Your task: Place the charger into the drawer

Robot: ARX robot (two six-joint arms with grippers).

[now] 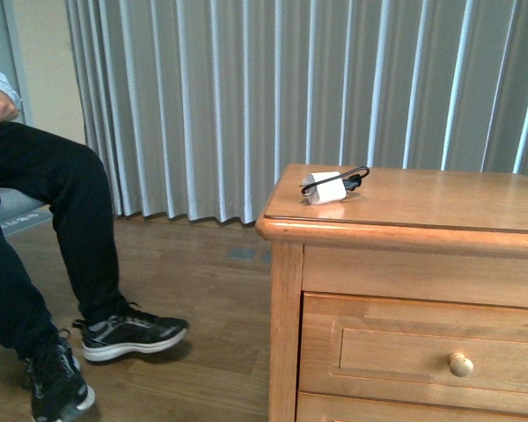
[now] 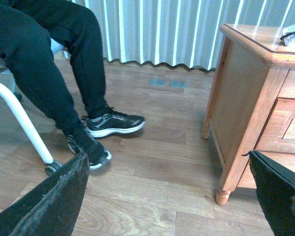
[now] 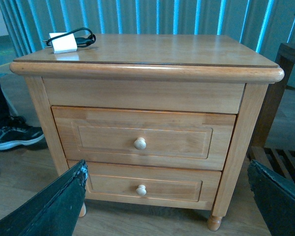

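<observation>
The white charger (image 1: 324,187) with its looped black cable lies on the cabinet top near the far left corner; it also shows in the right wrist view (image 3: 64,42) and at the edge of the left wrist view (image 2: 294,38). The upper drawer (image 3: 142,137) is closed, with its pale round knob (image 3: 140,143) facing me; the knob also shows in the front view (image 1: 460,364). My right gripper (image 3: 169,206) is open and empty, low in front of the cabinet. My left gripper (image 2: 172,196) is open and empty over the floor, left of the cabinet.
The lower drawer (image 3: 145,184) is closed. A seated person's legs and black shoes (image 1: 123,334) are on the wooden floor to the left, with a white chair leg (image 2: 24,123). Grey curtains (image 1: 273,88) hang behind. A dark slatted piece (image 3: 285,162) stands right of the cabinet.
</observation>
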